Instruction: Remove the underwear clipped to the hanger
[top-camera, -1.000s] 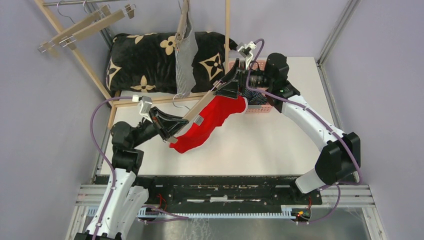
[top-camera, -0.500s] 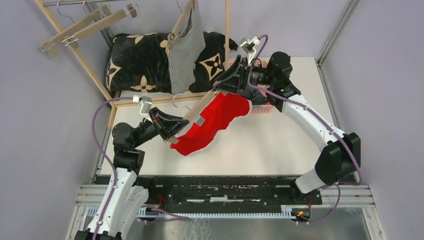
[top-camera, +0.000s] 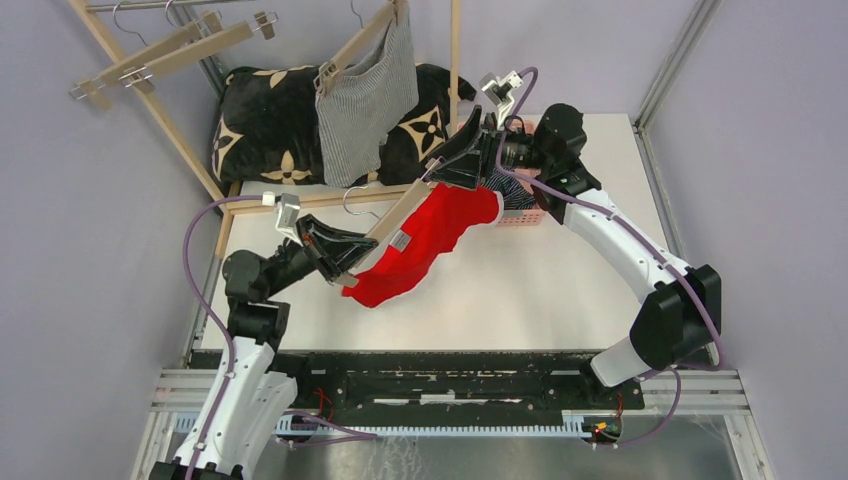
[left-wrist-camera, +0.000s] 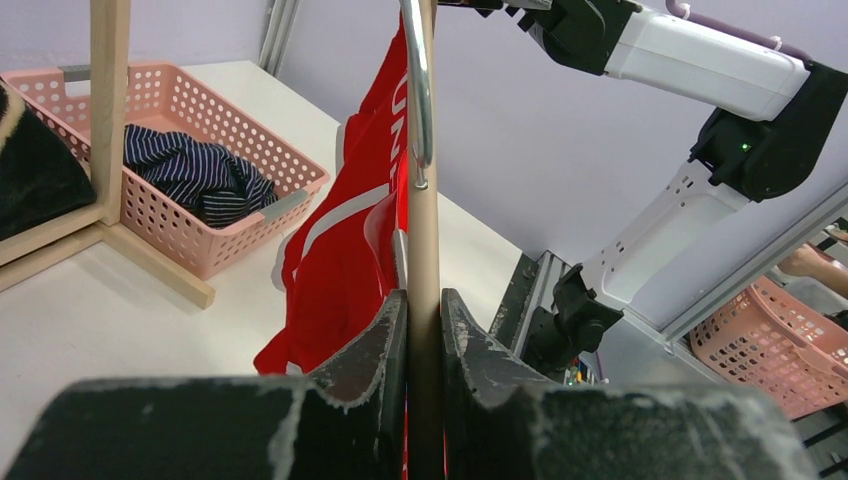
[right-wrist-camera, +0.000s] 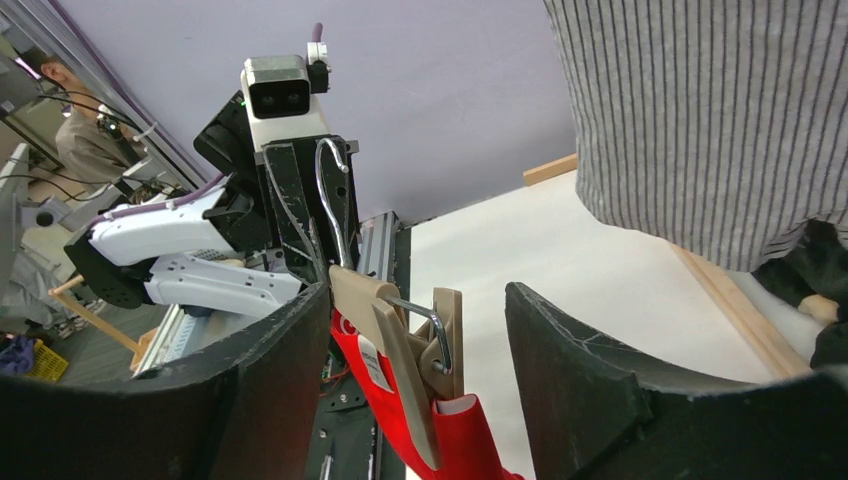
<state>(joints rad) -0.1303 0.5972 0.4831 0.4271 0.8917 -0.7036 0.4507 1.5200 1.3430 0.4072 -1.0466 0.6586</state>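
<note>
as seen from above, the left arm's fingers (top-camera: 352, 258) pinch the lower end of a wooden hanger (top-camera: 405, 212) held slanted over the white worktop (top-camera: 580, 290), and the red boxer shorts (top-camera: 425, 245) hang along its bar. the right arm's fingers (top-camera: 445, 172) stand at the hanger's upper end. just behind them, the navy striped shorts (top-camera: 505, 190) lie in a pink basket (top-camera: 528, 216). the grey striped shorts (top-camera: 365, 105) hang from a second hanger (top-camera: 355, 50) at the back, in front of a black cushion with beige flower marks (top-camera: 265, 125).

left wrist view: both fingers press flat against the wooden bar. the metal hook (left-wrist-camera: 418, 90) rises above them, and the red cloth hangs to the left of the bar.

right wrist view: the fingers are spread, with the hanger's end clip (right-wrist-camera: 440, 345) between them and a gap on either side. red cloth emerges just below the clip.
</note>
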